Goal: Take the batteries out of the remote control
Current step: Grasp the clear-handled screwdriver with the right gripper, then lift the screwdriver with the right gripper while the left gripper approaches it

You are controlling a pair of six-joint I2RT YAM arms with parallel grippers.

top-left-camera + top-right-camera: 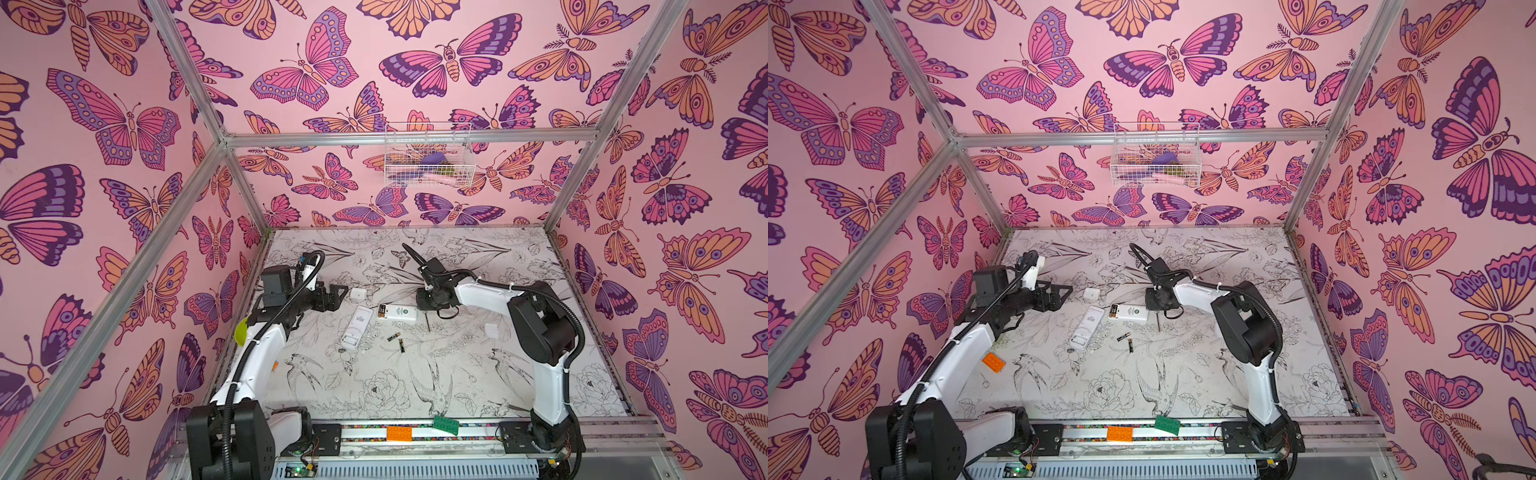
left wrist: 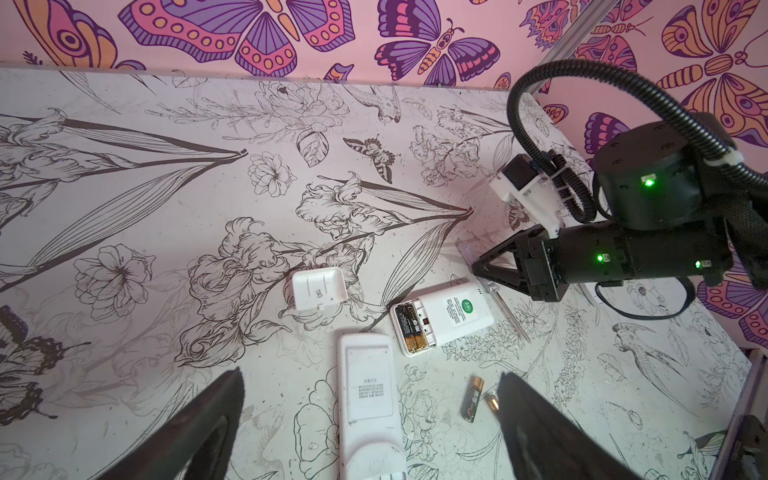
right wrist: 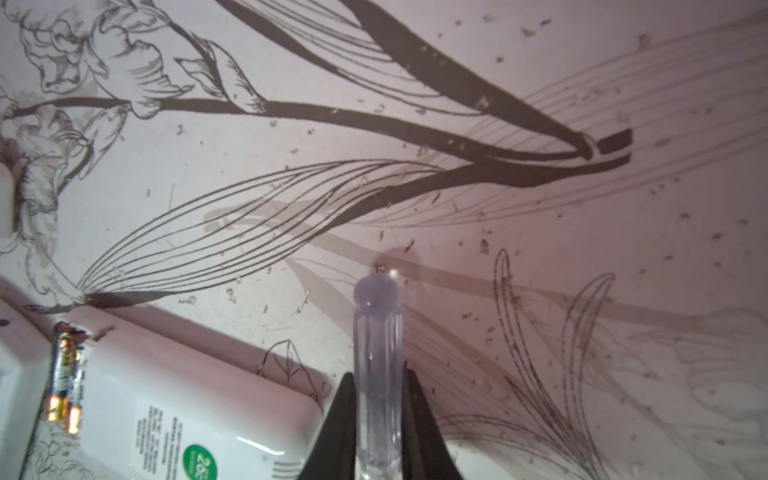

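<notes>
The right gripper [image 3: 378, 386] was shut on a clear screwdriver [image 3: 378, 332]. The left gripper [image 2: 370, 372] was held wide open. Two batteries [image 2: 411, 328] were seen inside the open remote [image 2: 457, 307] near the middle of the table [image 2: 124, 187]. Two loose batteries [image 2: 473, 399] were laid beside it, toward the front edge.

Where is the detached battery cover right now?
In a top view the battery cover lies on the table left of centre, just right of the open left gripper and near the opened remote's battery end.
</notes>
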